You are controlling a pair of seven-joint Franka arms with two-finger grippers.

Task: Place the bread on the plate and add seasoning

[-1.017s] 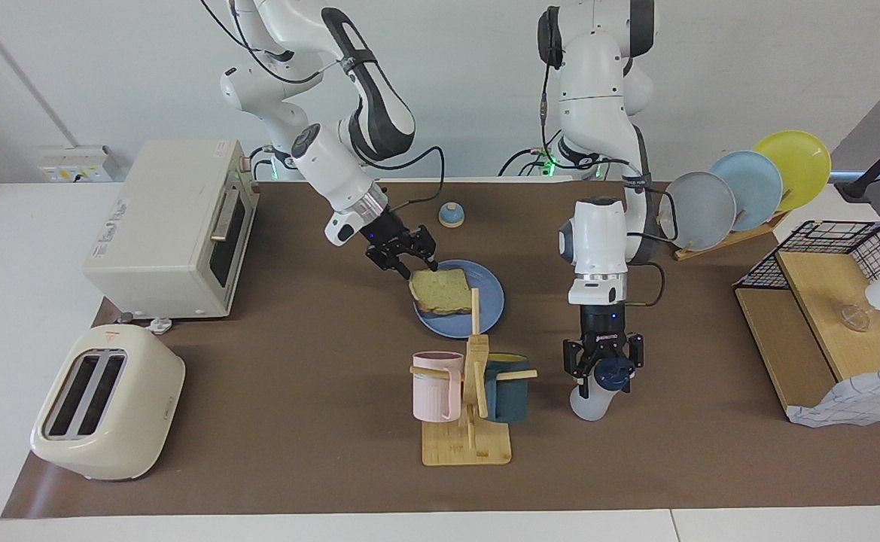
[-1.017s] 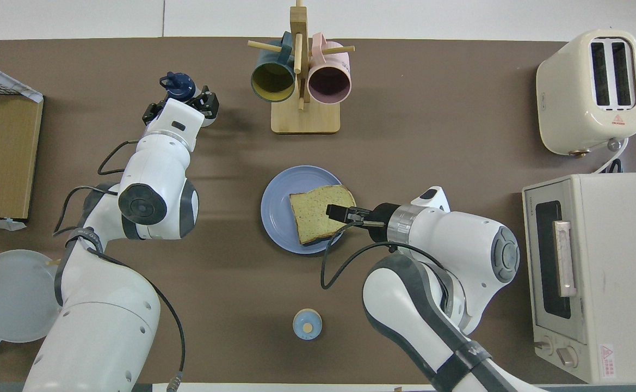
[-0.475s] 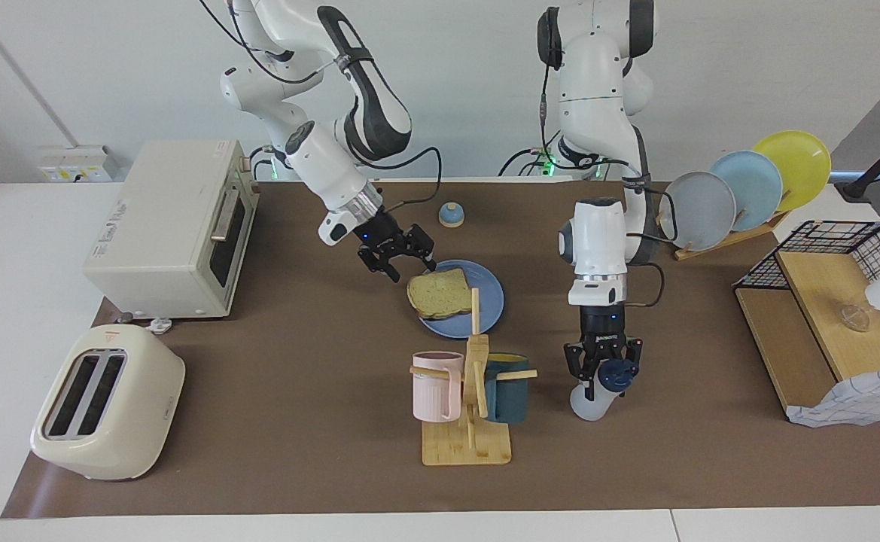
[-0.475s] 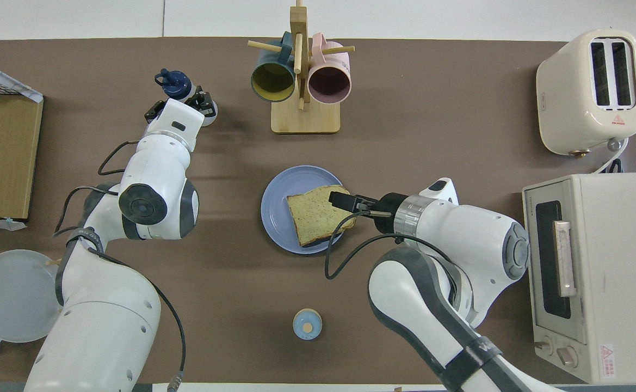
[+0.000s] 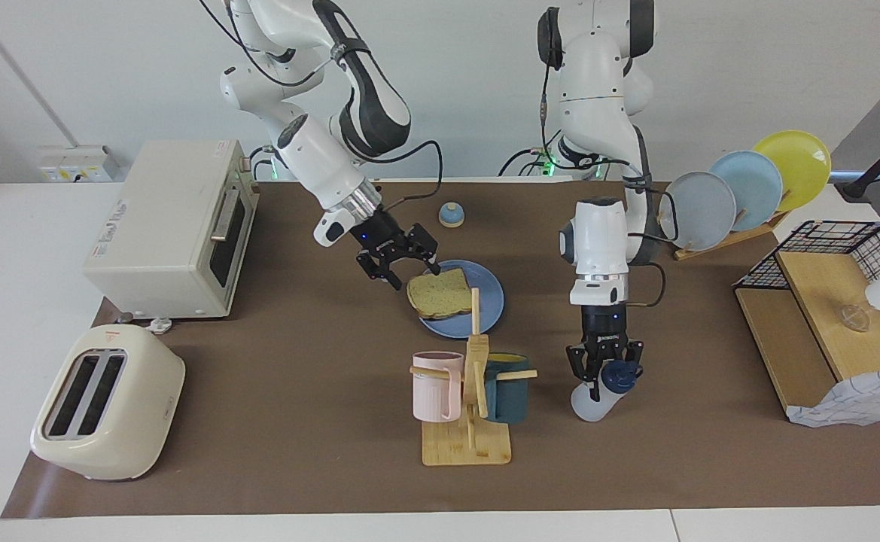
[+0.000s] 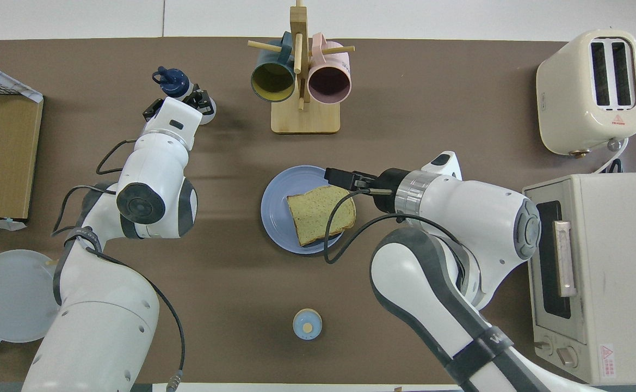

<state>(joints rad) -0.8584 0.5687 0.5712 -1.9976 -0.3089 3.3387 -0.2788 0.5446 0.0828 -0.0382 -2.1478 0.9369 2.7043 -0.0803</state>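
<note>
Bread [image 5: 438, 293] on plate [image 5: 489, 299]

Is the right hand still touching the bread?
Apart. The facing view shows the right hand, fingers open, lifted beside the bread, which lies free on the plate.

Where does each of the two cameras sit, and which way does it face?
Facing view: high across the table, looking at both robots; whole arms show, left gripper on the seasoning.
Overhead view: above the robots' end, looking steeply down; arms enter from below.
Shared: bread on the plate, right gripper over the plate's rim.
</note>
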